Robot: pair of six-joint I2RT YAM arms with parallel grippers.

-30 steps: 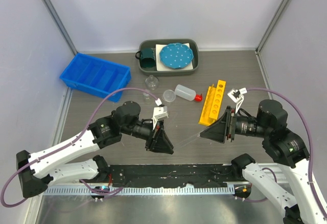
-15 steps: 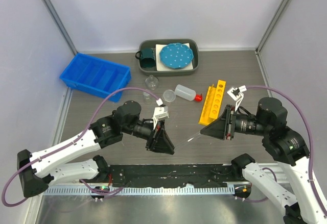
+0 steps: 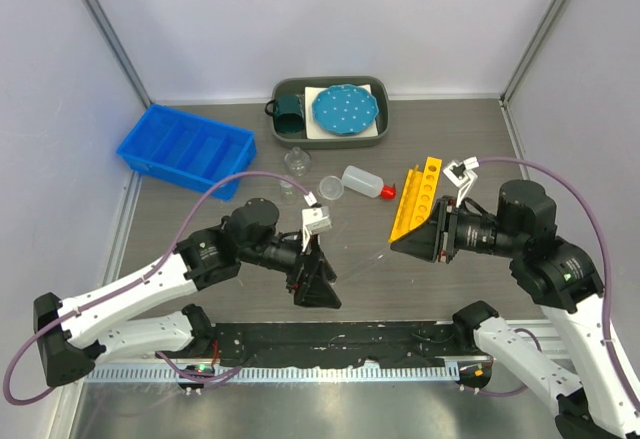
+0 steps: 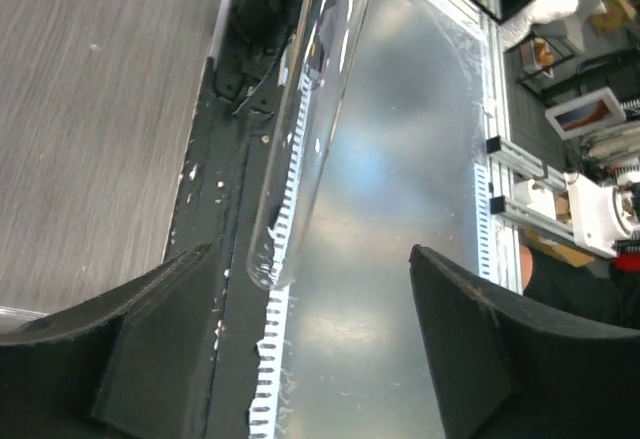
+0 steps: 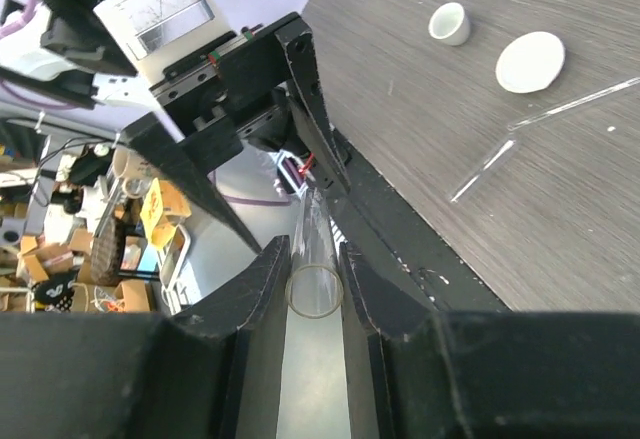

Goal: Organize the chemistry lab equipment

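The right hand [image 3: 396, 245] is clenched on the open mouth of a glass test tube [image 3: 360, 262]. The tube runs toward 8 o'clock over the table [image 3: 480, 149]. Its rounded end lies between the fingers of the left hand [image 3: 318, 281], which is spread wide and clear of the glass. Both hands work close to the near table edge, which is bounded by a black strip [image 3: 330, 344] and a toothed metal rail [image 3: 330, 371]. Bare table lies between the hands. The yellow test-tube rack [image 3: 418, 199] lies at 12 o'clock of the right hand, its near end just beside that hand. The white squeeze bottle [image 3: 362, 181] lies on its side at 9 o'clock of the rack, with the beaker [image 3: 330, 189] and the small flask [image 3: 297, 162] further toward 10 o'clock. A blue bin [image 3: 185, 149] occupies the left edge and a grey tray [image 3: 381, 131] the far edge. Only the right wrist view shows a small white cup [image 5: 449, 22], a flat round dish [image 5: 530, 61] and thin glass rods [image 5: 570, 104]. Only the left wrist view shows the gap on each side of the tube end.
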